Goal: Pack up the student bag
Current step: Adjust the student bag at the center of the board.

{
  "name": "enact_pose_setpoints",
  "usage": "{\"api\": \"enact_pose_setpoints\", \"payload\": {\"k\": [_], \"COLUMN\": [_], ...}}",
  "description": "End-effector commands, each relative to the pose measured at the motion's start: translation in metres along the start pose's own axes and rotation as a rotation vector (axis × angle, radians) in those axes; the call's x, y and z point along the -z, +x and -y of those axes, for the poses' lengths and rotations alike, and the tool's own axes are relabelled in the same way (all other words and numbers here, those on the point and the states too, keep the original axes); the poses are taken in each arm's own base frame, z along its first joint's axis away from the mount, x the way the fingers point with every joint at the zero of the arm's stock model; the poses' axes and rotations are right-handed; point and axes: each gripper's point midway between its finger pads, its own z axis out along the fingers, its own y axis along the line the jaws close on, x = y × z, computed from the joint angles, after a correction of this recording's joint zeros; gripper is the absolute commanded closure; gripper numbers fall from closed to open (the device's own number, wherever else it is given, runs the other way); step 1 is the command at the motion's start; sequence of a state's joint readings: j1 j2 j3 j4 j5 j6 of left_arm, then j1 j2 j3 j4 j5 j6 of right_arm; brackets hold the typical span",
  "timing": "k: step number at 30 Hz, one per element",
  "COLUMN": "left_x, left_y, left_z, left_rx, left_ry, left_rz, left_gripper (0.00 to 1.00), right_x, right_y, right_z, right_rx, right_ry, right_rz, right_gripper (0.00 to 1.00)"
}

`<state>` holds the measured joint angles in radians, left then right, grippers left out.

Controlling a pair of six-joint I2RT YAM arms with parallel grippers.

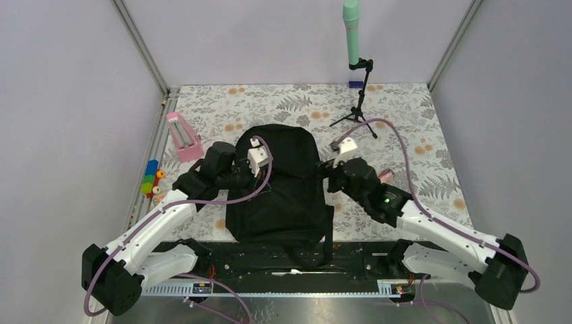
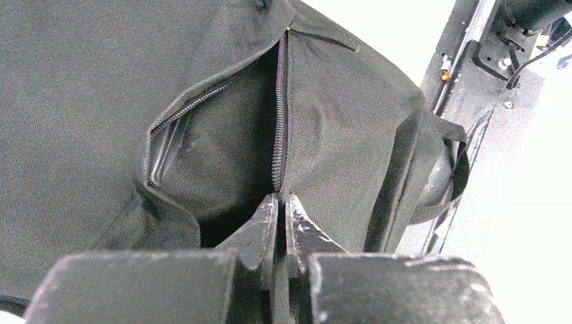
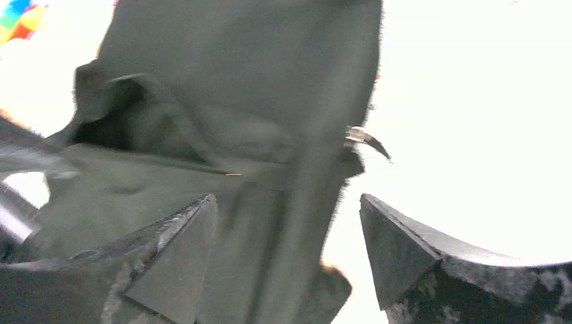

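- Bag (image 1: 280, 196), black and soft, lies flat in the middle of the table (image 1: 418, 115). Its bottom end is at the near edge and its rounded top points away from the arm bases.
- Zip (image 2: 278, 121) on the bag stands partly undone. In the left wrist view the two rows of teeth part into a dark opening that shows inner fabric.
- A strap (image 2: 442, 172) loops off the bag's side next to the black rail (image 2: 472, 61) at the table's near edge.
- The left claw (image 2: 281, 197) is over the bag's upper left part. Its fingers are pressed together with barely a slit between them, tips right at the lower end of the zip. I cannot tell whether they pinch the zip or any cloth.
- The right claw (image 3: 287, 200) is at the bag's right edge. Its fingers are spread wide and hold nothing, and a fold of the bag's fabric shows between them. That view is blurred and the table in it is washed out.
- A pink stand (image 1: 182, 135) is left of the bag and well apart from it.
- Coloured blocks (image 1: 152, 179) lie near the table's left edge, just nearer than the pink stand.
- A tripod (image 1: 357, 101) stands beyond the bag's upper right and carries an upright mint-green tube (image 1: 351, 30).
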<state>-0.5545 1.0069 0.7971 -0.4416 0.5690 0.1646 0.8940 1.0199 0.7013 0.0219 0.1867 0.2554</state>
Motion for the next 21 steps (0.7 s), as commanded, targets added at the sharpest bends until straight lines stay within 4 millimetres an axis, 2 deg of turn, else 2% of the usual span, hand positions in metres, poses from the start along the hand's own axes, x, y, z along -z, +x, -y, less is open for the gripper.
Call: {"api": "enact_pose_setpoints", "payload": {"k": [1,7,11,14,21], "left_x": [0.007,0.006,0.006,0.006,0.004], "left_y": [-0.016,-0.015,-0.014,-0.014,-0.011], "left_z": [0.0,0.005,0.007,0.009,0.014], "left_rx": [-0.039,-0.049,-0.056,-0.059,-0.07], "left_ry": [-0.04,-0.046,-0.047,-0.046,-0.029], "left_rz": [0.053,0.041,0.039,0.037,0.021], "left_gripper": [1.0,1.0,1.0,1.0,1.0], "right_x": [0.038,0.079,0.09,0.087,0.069], "right_y": [0.025,0.055,0.076,0.086,0.1], "right_z": [0.098,0.186,0.225,0.243,0.267], "right_rx": [-0.165,-0.333,-0.449,-0.508,-0.545], "right_ry": [0.437,0.761,0.876,0.911,0.956], "right_rz": [-0.046,-0.083,-0.132,-0.17,-0.287], "right_gripper": [0.12,0.03,0.01,0.06,0.16]}}
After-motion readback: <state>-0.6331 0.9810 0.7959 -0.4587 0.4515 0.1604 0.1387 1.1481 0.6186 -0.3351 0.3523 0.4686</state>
